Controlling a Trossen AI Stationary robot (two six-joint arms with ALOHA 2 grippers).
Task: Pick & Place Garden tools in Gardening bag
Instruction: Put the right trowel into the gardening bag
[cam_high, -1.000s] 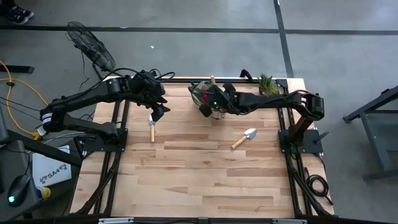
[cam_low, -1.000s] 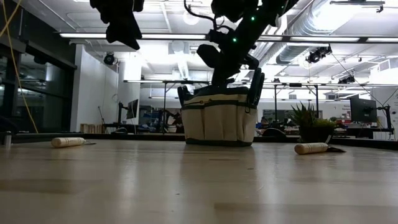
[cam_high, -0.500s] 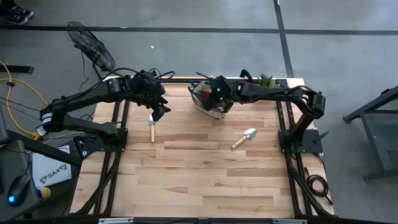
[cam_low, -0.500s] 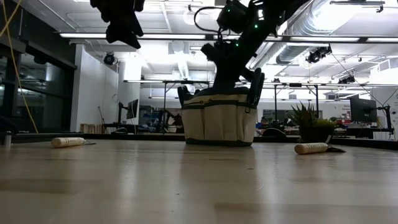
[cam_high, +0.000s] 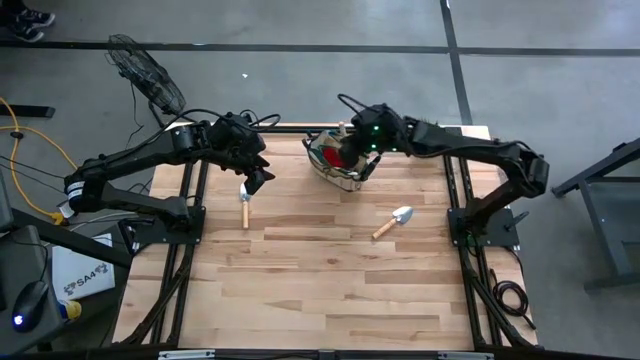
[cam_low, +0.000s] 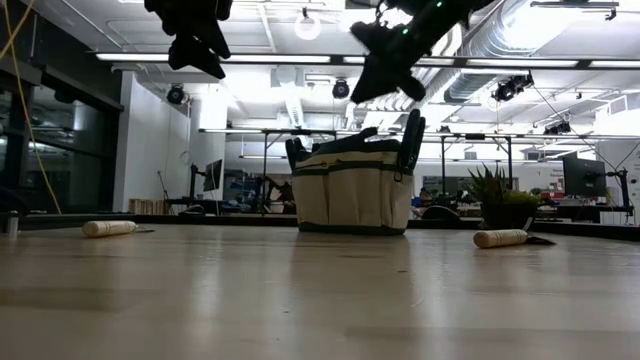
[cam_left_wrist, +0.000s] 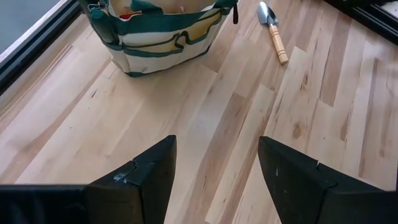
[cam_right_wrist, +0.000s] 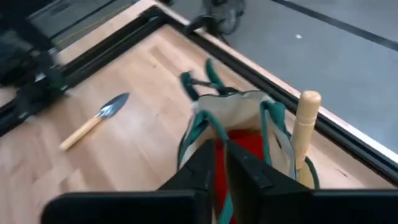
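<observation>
Fingers on the left gripper (cam_left_wrist: 214, 177) stand wide apart with nothing between them, hovering above the left part of the desk (cam_high: 320, 280), while those of the right gripper (cam_right_wrist: 217, 165) are nearly together, a thin gap showing and nothing clamped, just above the gardening bag (cam_high: 338, 160). That bag, the largest thing here, sits at the back middle of the desk; it is soft canvas and would likely sag or slide if pushed, so tools are best dropped through its open mouth, where a red cloth piece (cam_right_wrist: 239, 146) and an upright wooden handle (cam_right_wrist: 306, 127) already show. Next in size, one trowel (cam_high: 391, 222) lies right of centre, well apart from the bag, and another trowel (cam_high: 243, 203) lies just below the left gripper. Both look stiff and fairly light, with thin, slick blades, so the round wooden handle is the surer place to take hold. Against the earlier frames, the right gripper has risen out of the bag's mouth and its fingers have begun to part, the left arm has kept its place, and neither trowel has shifted.
</observation>
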